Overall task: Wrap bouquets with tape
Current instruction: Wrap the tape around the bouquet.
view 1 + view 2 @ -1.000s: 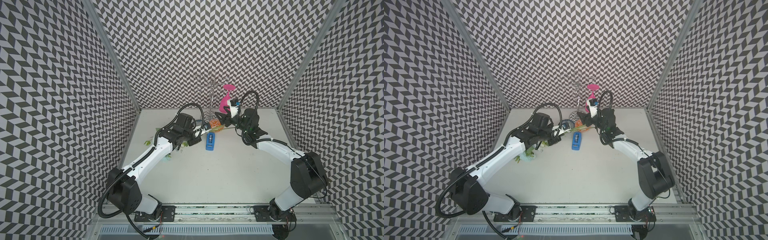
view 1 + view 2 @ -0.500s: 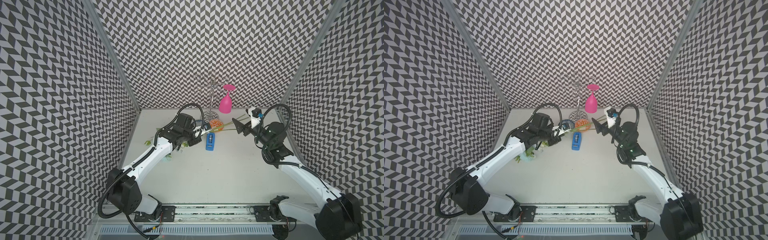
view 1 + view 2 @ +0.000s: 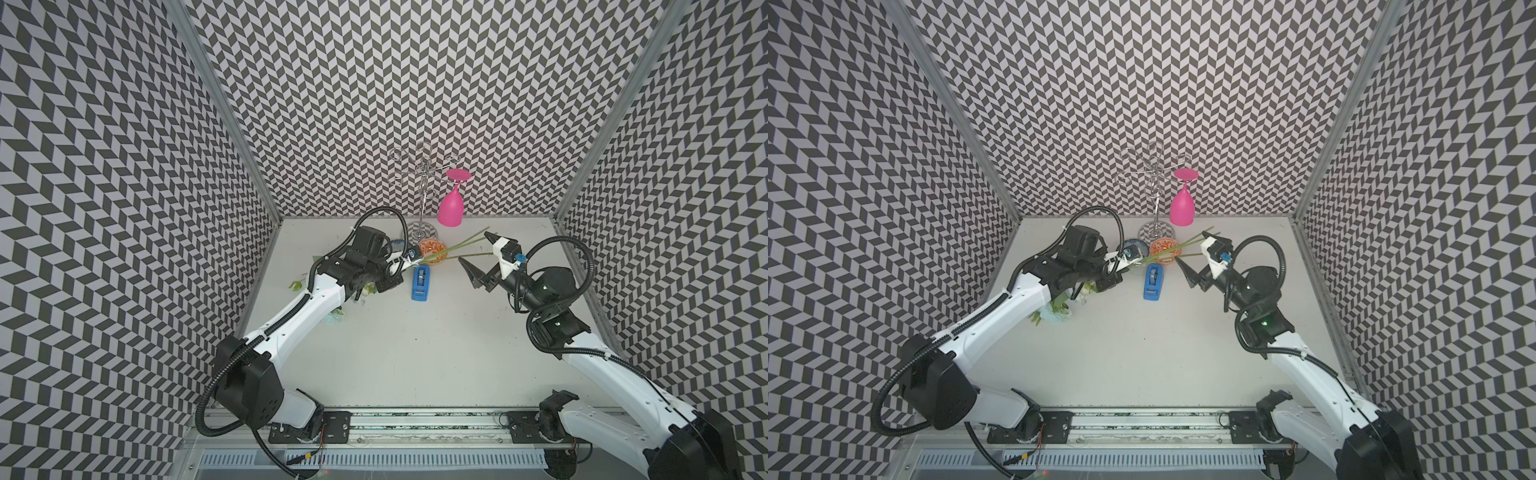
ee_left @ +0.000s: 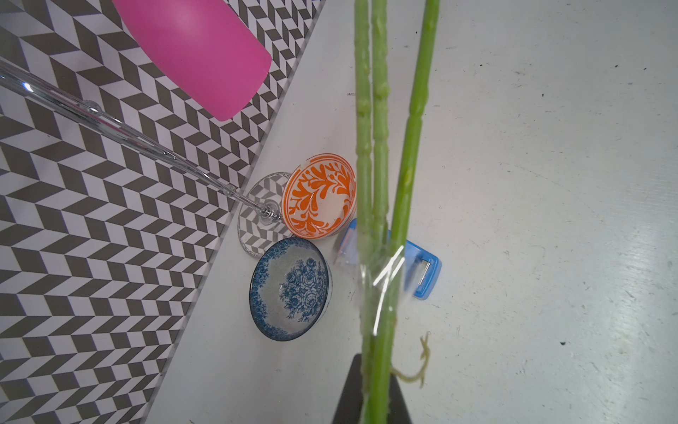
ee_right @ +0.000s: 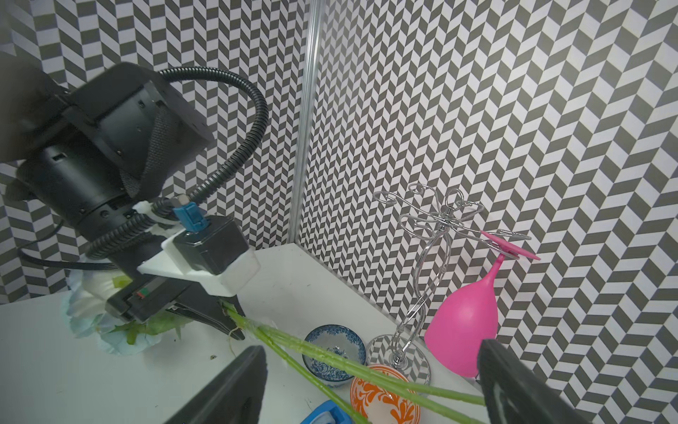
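Note:
My left gripper [image 3: 409, 262] is shut on the bouquet's thin green stems [image 3: 461, 245], which point toward the back right above the bowls. The pale blue-white blooms [image 3: 1054, 313] lie on the table under the left arm. In the left wrist view a band of clear tape [image 4: 381, 271] wraps the stems [image 4: 381, 147] just past the left gripper [image 4: 378, 389]. The blue tape dispenser [image 3: 421, 282] lies flat on the table below the stems. My right gripper [image 3: 473, 247] stands open at the stems' free ends, holding nothing; in its wrist view the stems [image 5: 330, 352] pass between its fingers [image 5: 238, 381].
A wire glass rack [image 3: 424, 183] stands at the back wall with a pink glass [image 3: 451, 208] hanging upside down from it. An orange-patterned bowl [image 3: 430, 248] and a blue-patterned bowl [image 4: 290, 288] sit near the rack's base. Patterned walls close in three sides.
My right arm has drawn back to the right, away from the rack and along the stems, and its jaws have opened wider. The left arm has kept still with the stems.

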You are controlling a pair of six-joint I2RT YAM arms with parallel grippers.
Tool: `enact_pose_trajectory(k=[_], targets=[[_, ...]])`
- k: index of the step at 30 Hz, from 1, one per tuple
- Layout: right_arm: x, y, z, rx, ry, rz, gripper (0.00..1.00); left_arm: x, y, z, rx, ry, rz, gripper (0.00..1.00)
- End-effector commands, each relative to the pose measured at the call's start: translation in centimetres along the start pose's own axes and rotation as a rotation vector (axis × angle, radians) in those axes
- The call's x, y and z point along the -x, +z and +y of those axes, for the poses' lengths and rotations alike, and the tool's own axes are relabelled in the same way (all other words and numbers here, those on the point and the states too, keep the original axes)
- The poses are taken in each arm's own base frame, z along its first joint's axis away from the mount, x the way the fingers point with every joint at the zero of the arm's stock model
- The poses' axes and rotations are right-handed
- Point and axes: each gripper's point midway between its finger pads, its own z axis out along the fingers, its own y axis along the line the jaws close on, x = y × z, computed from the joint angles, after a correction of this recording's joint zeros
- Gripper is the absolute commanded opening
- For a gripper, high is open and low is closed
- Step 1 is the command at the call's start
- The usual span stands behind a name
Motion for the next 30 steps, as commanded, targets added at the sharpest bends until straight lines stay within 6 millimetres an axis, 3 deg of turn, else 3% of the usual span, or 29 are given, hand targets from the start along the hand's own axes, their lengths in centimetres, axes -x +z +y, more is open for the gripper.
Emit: enact_pose_trajectory(k=[1,6,13,15,19,22,25,30], targets=[[2.6,-0.3,-1.4,-0.063,-0.025,-0.077,0.86,1.4,-1.0,0.8,0.022,0.01,-0.051,0.0],[2.8,-1.2,0.6,0.048,-0.108,-0.107,0.81,1.3,-0.8,0.7,0.013,0.009,-0.044,0.0],[-0.6,-0.2,8.1,0.377,-0.324,-0.096,0.77,1.3,-0.6,0.8,0.004,-0.003,-0.038,0.0],[-1.2,0.3,8.8,0.427,-0.229,-0.079,0.76,1.5,-0.7,1.0,0.006,-0.008,-0.041,0.0],[-4.9,1.3,11.1,0.557,-0.08,-0.002,0.65,1.9,-0.9,1.3,0.013,-0.014,-0.05,0.0],[-7.3,2.0,11.7,0.534,0.043,0.025,0.64,2.0,-0.9,1.3,0.013,-0.017,-0.055,0.0],[-8.3,3.3,11.1,0.481,0.171,0.023,0.62,2.2,-0.8,1.3,0.01,-0.018,-0.06,0.0],[-9.2,5.7,9.8,0.401,0.24,0.007,0.6,2.1,-0.7,1.3,0.003,-0.022,-0.055,0.0]])
